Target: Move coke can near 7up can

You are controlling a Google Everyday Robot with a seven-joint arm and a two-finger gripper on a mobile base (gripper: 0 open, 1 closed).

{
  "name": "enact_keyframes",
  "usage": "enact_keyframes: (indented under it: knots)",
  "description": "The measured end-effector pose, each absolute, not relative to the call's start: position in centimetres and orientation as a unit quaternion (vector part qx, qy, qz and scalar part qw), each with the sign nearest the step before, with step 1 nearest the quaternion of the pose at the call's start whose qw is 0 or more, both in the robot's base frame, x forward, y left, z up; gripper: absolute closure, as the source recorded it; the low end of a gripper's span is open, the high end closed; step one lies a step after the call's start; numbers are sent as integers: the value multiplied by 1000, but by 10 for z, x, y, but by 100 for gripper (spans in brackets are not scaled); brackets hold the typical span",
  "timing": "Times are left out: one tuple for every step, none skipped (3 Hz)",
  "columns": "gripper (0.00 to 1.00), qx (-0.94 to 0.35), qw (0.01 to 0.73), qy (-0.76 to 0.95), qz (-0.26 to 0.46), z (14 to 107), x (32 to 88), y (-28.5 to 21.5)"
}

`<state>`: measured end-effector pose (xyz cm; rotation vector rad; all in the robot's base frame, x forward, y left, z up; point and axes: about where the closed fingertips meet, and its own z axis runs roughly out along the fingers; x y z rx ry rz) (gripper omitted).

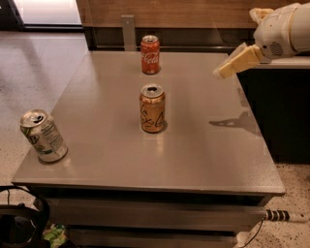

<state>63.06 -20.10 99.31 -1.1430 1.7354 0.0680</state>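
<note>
The gripper hangs at the upper right of the frame, a cream-coloured wedge on a rounded white arm, pointing down and to the left above the table's right edge. It holds nothing, and whether it is open or shut cannot be told from this angle. Its shadow lies on the tabletop just below it.

The coke can stands upright at the far edge of the table, top centre of the frame. It is red aluminium with white script and a silver top. The 7up can sits well apart from it at the lower left, near the table's front-left corner. It is white and green with a small-print panel, and its silver top tips toward the upper left.

Between them, near the middle of the frame, stands the orange-gold can, upright, with dark scribbled lettering and an open mouth. It is directly in front of the coke can, and off to the right of a straight line from the coke can to the 7up can.

The tabletop is flat, grey and smooth with a dull sheen. Behind it runs a wood panel, with a grey metal post just left of the coke can. A dark cabinet stands to the right of the table. Speckled floor fills the left side of the frame. A black cable loops at the lower left.
</note>
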Motion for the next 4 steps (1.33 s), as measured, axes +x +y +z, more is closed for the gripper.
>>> enact_keyframes:
  knots:
    - [0, -462, 517, 720, 35, 995, 666, -175]
    - [0, -450, 522, 724, 40, 992, 692, -150]
    - [0, -432, 530, 727, 53, 980, 722, -124]
    - [0, -391, 557, 725, 108, 966, 766, -99]
